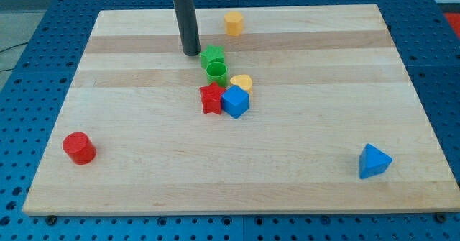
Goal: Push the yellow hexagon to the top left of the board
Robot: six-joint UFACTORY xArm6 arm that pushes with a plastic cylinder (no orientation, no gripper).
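Note:
The yellow hexagon (233, 23) stands near the view's top edge of the wooden board (144, 162), a little right of centre. My tip (191, 53) rests on the board below and to the left of it, about a block's width left of a green star-shaped block (212, 55). The rod rises straight up from the tip to the view's top.
A green cylinder (216, 71) sits just below the green star. A red star (212, 98), a blue cube (235, 101) and a yellow heart-like block (241, 82) cluster below that. A red cylinder (79, 148) is at lower left, a blue pyramid (374, 161) at lower right.

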